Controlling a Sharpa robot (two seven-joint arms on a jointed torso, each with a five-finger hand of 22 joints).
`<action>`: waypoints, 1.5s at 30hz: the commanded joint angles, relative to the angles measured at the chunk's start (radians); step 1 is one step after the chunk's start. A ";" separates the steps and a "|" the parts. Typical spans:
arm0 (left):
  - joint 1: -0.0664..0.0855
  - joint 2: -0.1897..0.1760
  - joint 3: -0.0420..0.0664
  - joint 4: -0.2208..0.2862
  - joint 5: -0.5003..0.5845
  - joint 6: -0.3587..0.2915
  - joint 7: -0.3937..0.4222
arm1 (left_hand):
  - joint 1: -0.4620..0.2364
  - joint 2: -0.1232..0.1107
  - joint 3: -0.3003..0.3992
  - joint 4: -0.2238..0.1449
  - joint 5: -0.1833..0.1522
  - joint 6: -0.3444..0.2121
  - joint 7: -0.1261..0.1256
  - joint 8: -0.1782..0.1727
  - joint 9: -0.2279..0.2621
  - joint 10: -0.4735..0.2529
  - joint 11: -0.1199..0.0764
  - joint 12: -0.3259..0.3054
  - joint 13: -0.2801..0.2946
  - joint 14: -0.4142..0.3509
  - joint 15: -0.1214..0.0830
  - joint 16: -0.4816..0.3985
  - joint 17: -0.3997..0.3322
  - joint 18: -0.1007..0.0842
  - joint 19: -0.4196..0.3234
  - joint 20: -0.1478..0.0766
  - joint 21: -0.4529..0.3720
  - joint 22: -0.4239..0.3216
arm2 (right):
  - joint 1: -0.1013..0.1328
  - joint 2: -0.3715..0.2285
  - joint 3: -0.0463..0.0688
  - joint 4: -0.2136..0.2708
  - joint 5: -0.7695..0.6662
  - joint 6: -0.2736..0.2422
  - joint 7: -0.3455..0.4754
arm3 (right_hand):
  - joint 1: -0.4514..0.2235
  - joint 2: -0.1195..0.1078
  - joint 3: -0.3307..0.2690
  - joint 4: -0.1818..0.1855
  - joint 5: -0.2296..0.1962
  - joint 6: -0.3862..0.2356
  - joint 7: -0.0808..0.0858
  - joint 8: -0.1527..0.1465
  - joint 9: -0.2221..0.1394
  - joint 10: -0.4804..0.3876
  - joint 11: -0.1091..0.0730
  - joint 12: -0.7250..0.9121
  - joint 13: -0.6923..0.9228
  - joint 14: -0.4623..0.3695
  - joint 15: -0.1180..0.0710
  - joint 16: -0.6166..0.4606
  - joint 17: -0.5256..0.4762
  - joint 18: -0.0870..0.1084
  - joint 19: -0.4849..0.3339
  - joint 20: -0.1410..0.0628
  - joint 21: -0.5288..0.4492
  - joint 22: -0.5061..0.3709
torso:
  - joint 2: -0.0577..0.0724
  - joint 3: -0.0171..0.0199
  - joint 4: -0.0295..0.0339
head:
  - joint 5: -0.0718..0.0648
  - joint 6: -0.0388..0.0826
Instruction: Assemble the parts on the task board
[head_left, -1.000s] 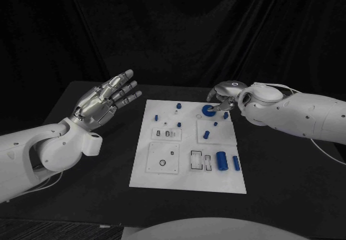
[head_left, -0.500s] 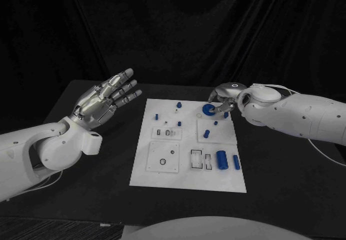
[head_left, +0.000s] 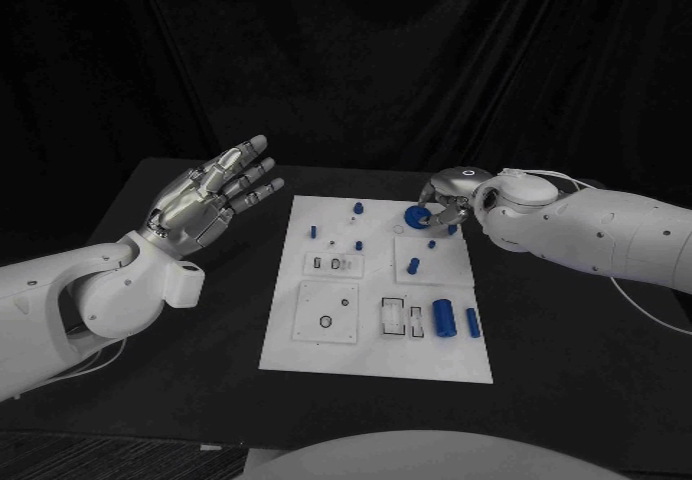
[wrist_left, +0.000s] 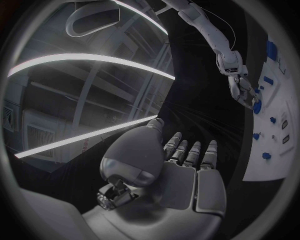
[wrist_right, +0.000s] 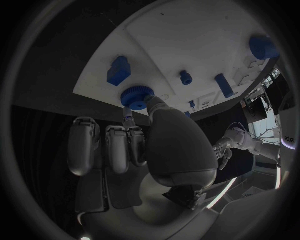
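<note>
A round blue toothed wheel (wrist_right: 136, 95) sits pinched between the thumb and a finger of the right robot hand (head_left: 450, 203), held at the far right corner of the white board (head_left: 378, 360), at the board's surface as far as the wrist view shows. Just beside the wheel, further out from the fingertips, a blocky blue piece (wrist_right: 118, 70) rests on the board, and beyond that a small blue peg (wrist_right: 185, 77) and a short blue cylinder (wrist_right: 224, 85) stand apart from each other. Nearer the robot, a larger blue cylinder (head_left: 444, 319) and a slim blue bar (head_left: 472, 325) lie side by side. The left robot hand (head_left: 211, 195) hovers over the black bench (head_left: 173, 400), off the board's far left corner, palm open, fingers spread, holding nothing.
</note>
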 joint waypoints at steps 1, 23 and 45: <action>-0.002 0.002 0.001 0.000 -0.001 0.015 0.009 | 0.018 -0.001 0.031 -0.009 0.012 0.007 0.004 0.014 0.017 -0.001 0.012 0.017 0.007 0.005 0.013 0.018 0.007 0.036 0.008 0.007 0.014 0.003 | -0.006 0.003 0.000 -0.007 -0.001 0.012 -0.011 | 0.013 0.012 0.010 -0.011 0.046 0.031 0.002 0.008 -0.008 0.114 0.000 0.017 0.268 0.097 -0.002 0.012 0.264 -0.011 -0.008 0.001 -0.019 0.127 | 0.000 0.0002 0.0003 | 0.000 -0.002; -0.003 0.000 0.001 -0.001 -0.001 0.019 0.006 | 0.019 -0.001 0.035 -0.010 0.014 0.005 0.004 0.014 0.016 -0.002 0.014 0.018 0.007 0.005 0.014 0.019 0.007 0.036 0.009 0.009 0.015 0.004 | 0.005 -0.008 0.000 0.040 0.013 -0.072 0.018 | 0.034 0.013 0.048 -0.048 0.135 0.119 -0.008 0.037 0.015 0.114 -0.009 0.017 0.268 0.098 -0.011 0.014 0.268 -0.015 0.002 -0.006 -0.010 0.140 | 0.000 -0.0002 0.0001 | 0.005 0.000; -0.003 0.011 0.001 -0.010 -0.001 0.019 -0.007 | 0.021 -0.002 0.037 -0.011 0.015 0.006 0.004 0.013 0.016 -0.002 0.016 0.020 0.007 0.005 0.015 0.020 0.007 0.036 0.011 0.010 0.016 0.004 | 0.073 0.098 0.000 0.100 0.040 -0.028 0.023 | 0.023 0.011 0.049 -0.043 0.134 0.121 -0.004 0.033 0.016 0.114 -0.004 0.017 0.268 0.100 -0.007 0.018 0.274 -0.018 0.009 -0.006 -0.003 0.147 | -0.002 -0.0025 0.0025 | 0.000 -0.011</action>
